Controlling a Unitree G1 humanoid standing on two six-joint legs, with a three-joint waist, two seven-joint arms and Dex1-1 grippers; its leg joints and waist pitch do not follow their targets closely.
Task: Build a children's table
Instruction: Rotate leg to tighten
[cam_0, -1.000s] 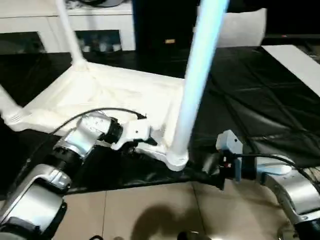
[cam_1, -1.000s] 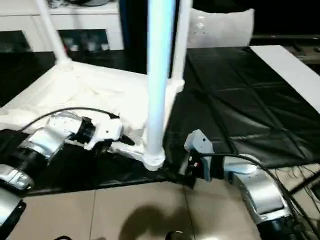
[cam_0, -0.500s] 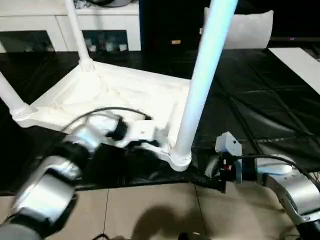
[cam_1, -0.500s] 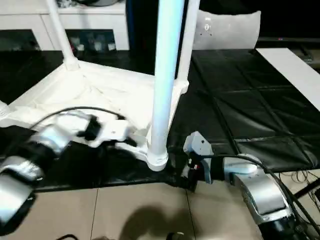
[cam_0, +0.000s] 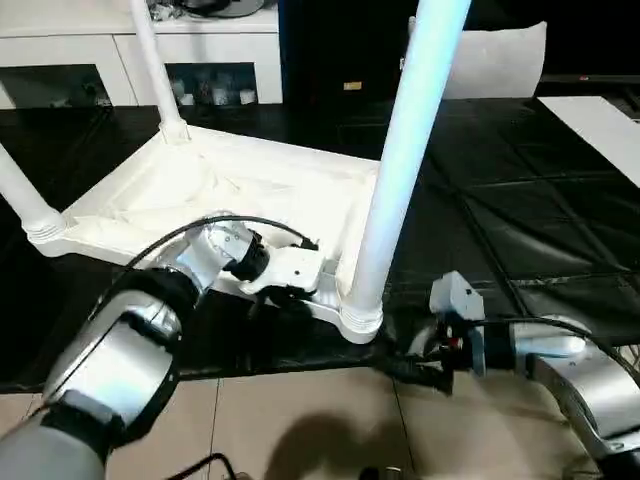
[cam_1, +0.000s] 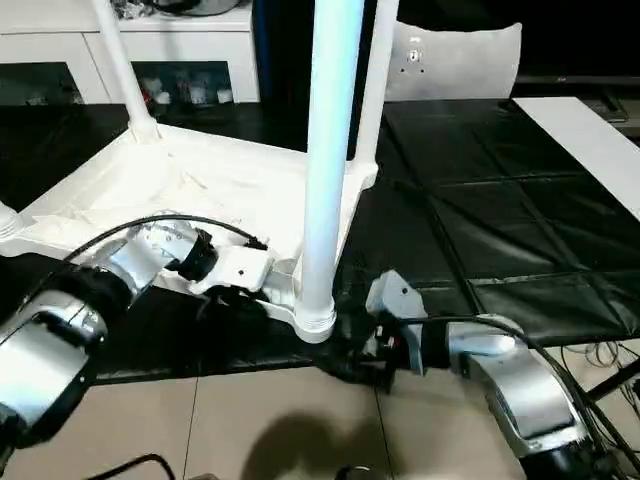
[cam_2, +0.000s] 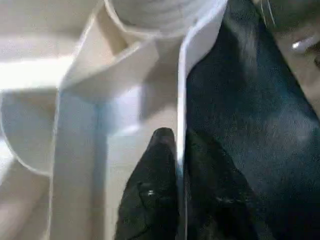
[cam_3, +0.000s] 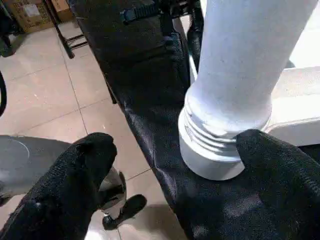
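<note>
- Since the white tabletop (cam_0: 230, 190) lies upside down on the black padded mat (cam_0: 520, 210) with legs rising from its corner sockets, the build looks well advanced.
- The near leg (cam_0: 400, 150) stands in the near corner socket (cam_0: 358, 318), at about 4 to 5 o'clock of the top in the head views; its ribbed collar (cam_3: 215, 142) sits against the socket rim, though I cannot tell whether it is driven fully home.
- A second leg (cam_0: 155, 70) rises from the far corner at roughly 11 o'clock, and a third leg (cam_0: 22, 195) from the corner at 9 o'clock.
- In the right eye view a fourth leg (cam_1: 375, 70) shows behind the near one, toward 1 o'clock, so all four appear fitted; how firmly each is seated is not visible.
- The left gripper (cam_2: 177, 165) pinches the thin rim wall of the top (cam_2: 181, 90), one black finger (cam_2: 155, 175) inside and the other outside, just beside the near socket.
- The right gripper (cam_3: 175, 165) is spread wide, its fingers (cam_3: 75, 170) flanking the collar of the near leg without clamping it; one pad appears to touch or nearly touch the collar.
- By my judgement, what is left is to check or press the legs tight and then turn the table upright.
- The white cabinet (cam_0: 200, 50) stands beyond the mat at 11 o'clock and the pillow (cam_0: 490, 55) at 1 o'clock.
</note>
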